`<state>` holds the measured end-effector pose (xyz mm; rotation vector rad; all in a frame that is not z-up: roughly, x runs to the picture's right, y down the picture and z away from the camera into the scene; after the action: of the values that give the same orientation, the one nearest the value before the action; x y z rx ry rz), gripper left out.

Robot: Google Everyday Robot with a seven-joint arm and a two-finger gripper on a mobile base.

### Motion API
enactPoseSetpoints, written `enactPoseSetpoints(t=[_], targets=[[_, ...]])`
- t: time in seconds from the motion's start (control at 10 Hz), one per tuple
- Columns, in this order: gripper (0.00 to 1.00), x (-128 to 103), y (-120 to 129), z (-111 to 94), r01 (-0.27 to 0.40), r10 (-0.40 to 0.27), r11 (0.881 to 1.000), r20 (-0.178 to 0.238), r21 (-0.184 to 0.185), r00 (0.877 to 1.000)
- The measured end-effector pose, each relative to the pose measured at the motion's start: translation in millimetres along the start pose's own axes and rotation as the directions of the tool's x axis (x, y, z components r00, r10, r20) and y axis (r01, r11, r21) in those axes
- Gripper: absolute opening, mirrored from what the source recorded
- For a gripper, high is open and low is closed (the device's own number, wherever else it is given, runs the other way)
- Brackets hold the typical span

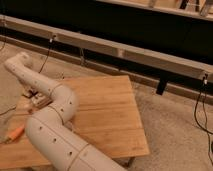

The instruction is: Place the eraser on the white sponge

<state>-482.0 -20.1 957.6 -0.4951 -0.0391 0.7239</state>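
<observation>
- Right, hand (34,98) sits low over the far-left part of the worktop (107,117), mostly hidden behind the arm (55,125); fingers pressed together.
- Can't tell if anything's pinched: the elbow blocks the fingertips.
- Pale lumpy thing just under/beside the hand, prob. the white sponge (40,102), touching or nearly so.
- Eraser: not visible anywhere on the bare wood, so either in the hand or hidden by the arm; can't say which.
- Judgement: the arm is folded back on itself w/ the hand pointing down at the sponge, a pose that fits lowering sth. onto it, so likely the placing step.
- Orange stick thing (15,133) lies near-left on the worktop, well apart from the hand, not the task item.
- Beyond: cables (202,107) trail on the floor at right, long rail (120,50) along the far side.
</observation>
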Motion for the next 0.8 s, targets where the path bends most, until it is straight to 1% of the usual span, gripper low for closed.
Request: enactPoseSetpoints(t=[0.3, 0.5, 0.8], targets=[[0.0, 0.2, -0.4, 0.3, 0.012, -0.012, 1.0, -0.001, 0.003, 1.0], [0.0, -1.9, -2.6, -0.6, 0.021, -0.021, 1.0, 0.007, 0.009, 1.0], [0.0, -2.9, -5.1, 3.3, 0.032, -0.032, 0.999, 0.015, 0.019, 0.999]])
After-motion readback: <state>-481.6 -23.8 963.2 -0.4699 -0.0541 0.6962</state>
